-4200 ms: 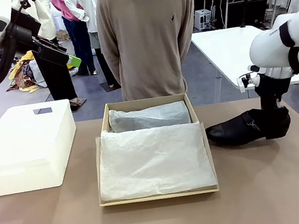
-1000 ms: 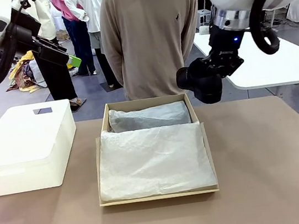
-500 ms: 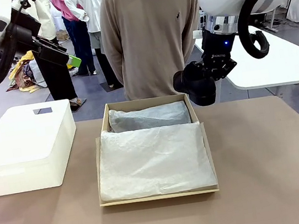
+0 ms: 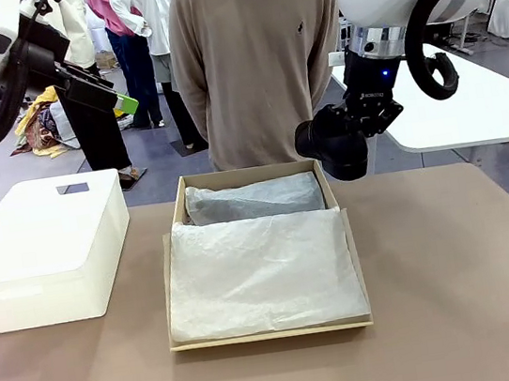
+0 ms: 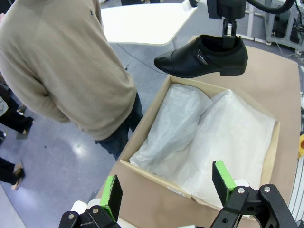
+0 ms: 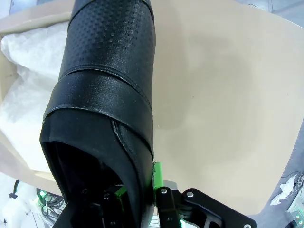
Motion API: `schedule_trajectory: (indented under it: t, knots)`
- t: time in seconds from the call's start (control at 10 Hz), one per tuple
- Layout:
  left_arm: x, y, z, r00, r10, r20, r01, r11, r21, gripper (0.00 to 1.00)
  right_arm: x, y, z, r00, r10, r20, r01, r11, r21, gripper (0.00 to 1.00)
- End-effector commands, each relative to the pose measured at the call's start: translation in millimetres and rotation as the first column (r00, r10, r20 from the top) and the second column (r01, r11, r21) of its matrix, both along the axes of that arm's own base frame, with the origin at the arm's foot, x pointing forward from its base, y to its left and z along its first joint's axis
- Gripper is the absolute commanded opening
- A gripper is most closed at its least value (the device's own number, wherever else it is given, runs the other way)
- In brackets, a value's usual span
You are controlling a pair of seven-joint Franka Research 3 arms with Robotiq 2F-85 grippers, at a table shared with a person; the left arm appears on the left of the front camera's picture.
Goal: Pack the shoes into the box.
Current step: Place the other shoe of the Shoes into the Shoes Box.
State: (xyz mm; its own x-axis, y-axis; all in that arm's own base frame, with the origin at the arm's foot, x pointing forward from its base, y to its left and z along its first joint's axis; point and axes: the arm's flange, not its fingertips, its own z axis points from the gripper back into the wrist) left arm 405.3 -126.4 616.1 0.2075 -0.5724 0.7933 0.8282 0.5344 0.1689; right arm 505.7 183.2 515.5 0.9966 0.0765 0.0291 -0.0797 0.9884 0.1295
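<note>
Hanging above shoebox [image 4: 177,258] far edge, black dress shoe [image 5: 199,59] pinched at heel collar by right gripper [image 5: 228,32]; could pivot and catch the rim. Left gripper [image 5: 167,186] spread, empty.

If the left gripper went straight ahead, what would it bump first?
The left gripper, open, aims down at the box; it would most likely hit the white tissue paper inside first. Depth is unclear, so it might clip the cardboard rim instead.
</note>
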Motion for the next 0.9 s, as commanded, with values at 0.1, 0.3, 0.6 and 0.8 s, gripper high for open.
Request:
schedule_trajectory:
  t: [0.1,0.3,0.6,0.8]
  knots:
    - [3,3,-2,1.0,-0.024,0.009,0.024,1.0,-0.013,1.0,-10,30,8,0.982,-0.184,0.033,0.185,0.983,-0.02,0.0]
    - [3,3,-2,1.0,-0.024,0.009,0.024,1.0,-0.013,1.0,-21,61,19,0.946,-0.321,0.031,0.322,0.946,-0.019,0.0]
    - [3,3,-2,1.0,-0.024,0.009,0.024,1.0,-0.013,1.0,-29,106,22,0.82,-0.571,0.049,0.572,0.82,-0.02,0.0]
    - [3,3,-2,1.0,-0.024,0.009,0.024,1.0,-0.013,1.0,-23,138,19,0.737,-0.676,0.015,0.676,0.737,0.002,0.0]
